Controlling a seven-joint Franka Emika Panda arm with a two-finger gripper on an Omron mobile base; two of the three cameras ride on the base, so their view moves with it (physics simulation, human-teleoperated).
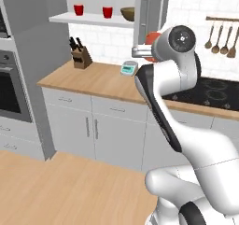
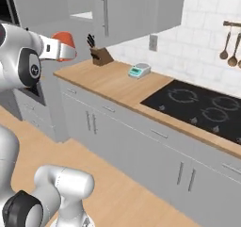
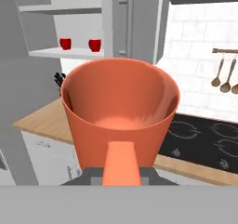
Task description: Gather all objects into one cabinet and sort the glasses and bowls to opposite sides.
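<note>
My gripper (image 3: 120, 174) is shut on a salmon-orange glass (image 3: 121, 107), which I hold upright in the air in front of the counter. From the base cameras the glass (image 1: 149, 38) (image 2: 64, 43) shows partly behind my wrist, with the gripper (image 1: 140, 50) (image 2: 55, 50) at its side. The open cabinet (image 1: 91, 19) is up at the left, above the counter. On its white base stand two red glasses (image 1: 78, 9) (image 1: 108, 11) and, to their right, the brown bowl (image 1: 127, 13). The two red glasses (image 3: 65, 43) (image 3: 95, 45) also appear beyond the held glass.
A knife block (image 1: 81, 56) and a small kitchen scale (image 1: 129, 67) sit on the wooden counter (image 1: 93, 81). A black cooktop (image 1: 210, 91) lies to the right, with utensils (image 1: 221, 39) hanging above it. A grey cabinet door (image 1: 148, 14) hangs beside the alcove. An oven column (image 1: 14, 84) stands at the left.
</note>
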